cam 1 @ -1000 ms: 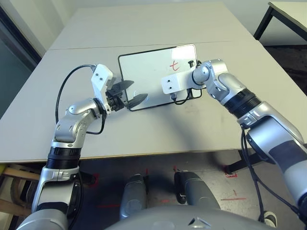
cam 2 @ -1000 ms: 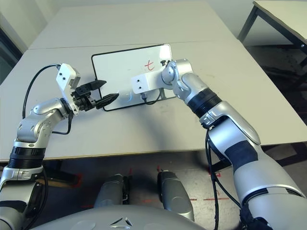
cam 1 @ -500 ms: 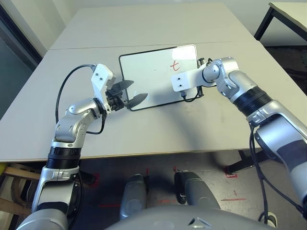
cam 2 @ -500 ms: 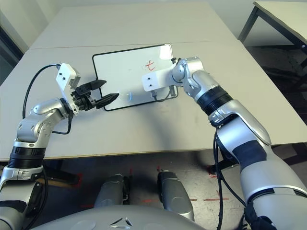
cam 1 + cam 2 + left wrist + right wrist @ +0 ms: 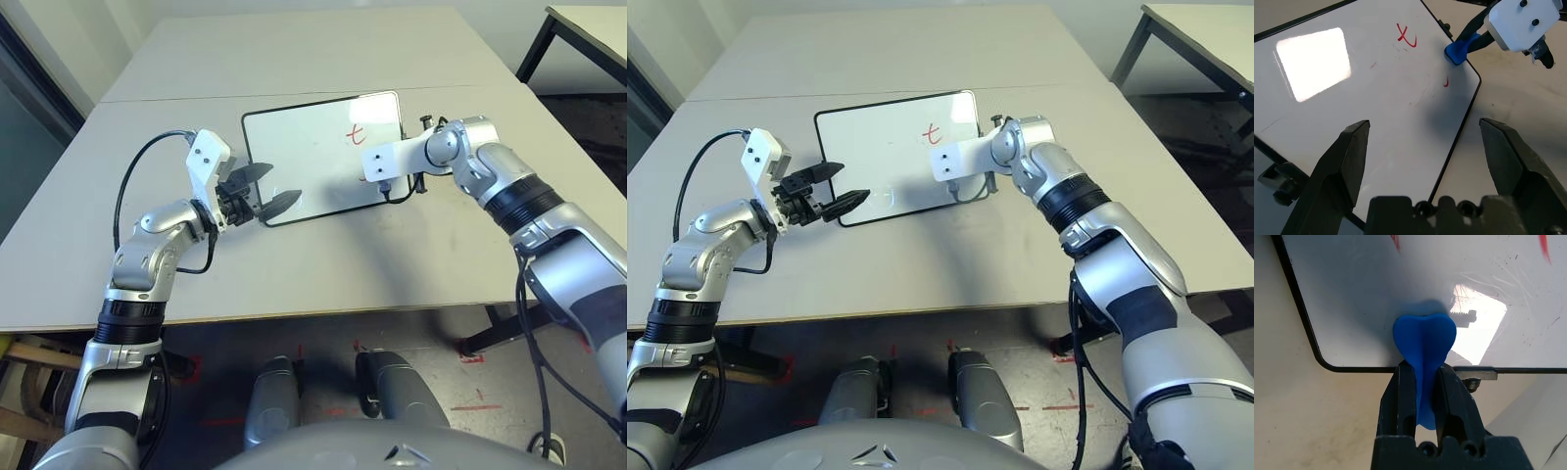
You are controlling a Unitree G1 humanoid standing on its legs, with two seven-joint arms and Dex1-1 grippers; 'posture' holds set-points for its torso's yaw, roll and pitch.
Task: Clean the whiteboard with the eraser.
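The whiteboard [image 5: 313,162] lies flat on the middle of the table, with a red scribble [image 5: 356,134] near its far right corner and a small red fleck [image 5: 1445,82] by its right edge. My right gripper [image 5: 1425,371] is shut on the blue eraser [image 5: 1424,340], pressing its tip onto the board at the near right corner, where the eraser [image 5: 1459,49] also shows in the left wrist view. My left gripper [image 5: 277,188] hangs open and empty over the board's near left corner.
The grey table [image 5: 323,255] runs to a front edge close to my body, with a seam across it behind the board. A black cable [image 5: 132,186] loops from my left wrist. Another table [image 5: 588,24] stands at the far right.
My right arm has slid the eraser to the right along the board's near side, from right of the middle to the near right corner. The left arm has stayed still.
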